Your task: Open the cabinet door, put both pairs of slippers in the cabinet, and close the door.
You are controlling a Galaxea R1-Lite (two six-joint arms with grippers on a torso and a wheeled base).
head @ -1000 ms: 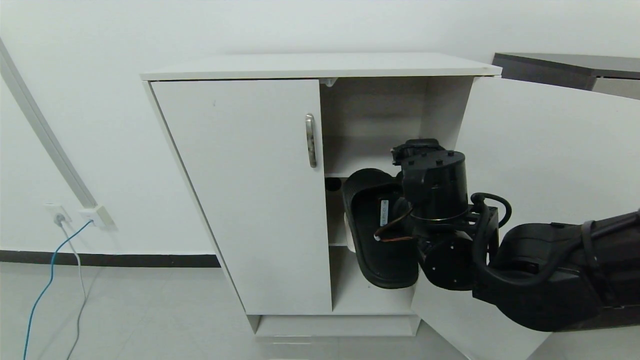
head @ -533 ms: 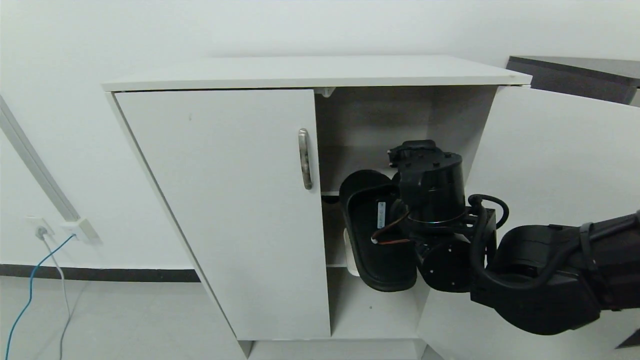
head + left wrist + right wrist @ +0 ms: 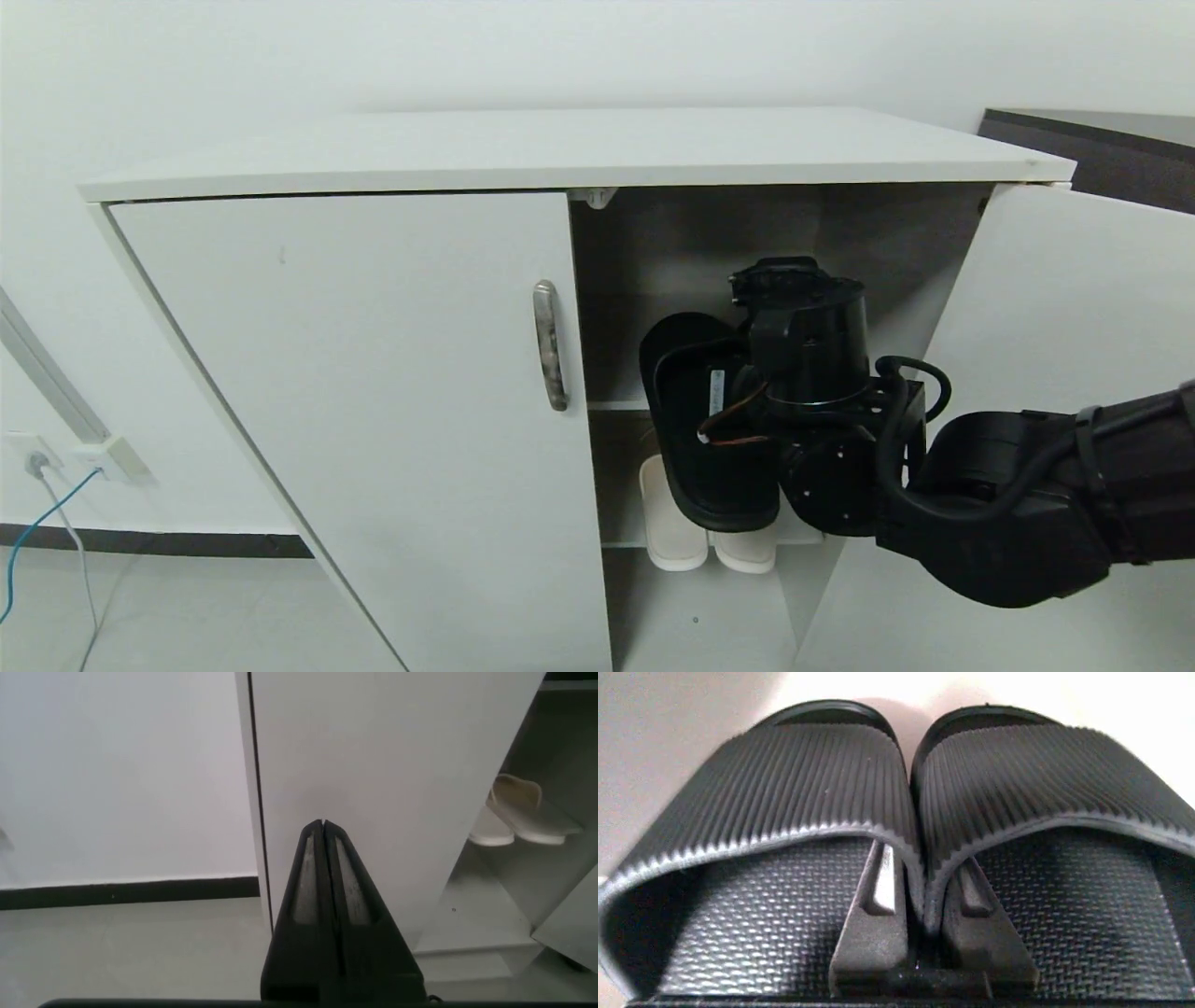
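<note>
The right gripper point(image 3: 920, 887) is clamped on the meeting inner edges of the pair of black ribbed rubber slippers point(image 3: 700, 471), held long axis nearly upright before the open right half of the white cabinet point(image 3: 560, 149), above the pair of plain white slippers point(image 3: 674, 546) on a shelf; the left gripper point(image 3: 322, 873) has its fingers pressed together.

I hold the black ribbed rubber slippers point(image 3: 709, 467) tipped up before the open white wooden cabinet point(image 3: 560, 149). The white smooth slippers point(image 3: 674, 537) lie side by side on its shelf.
</note>
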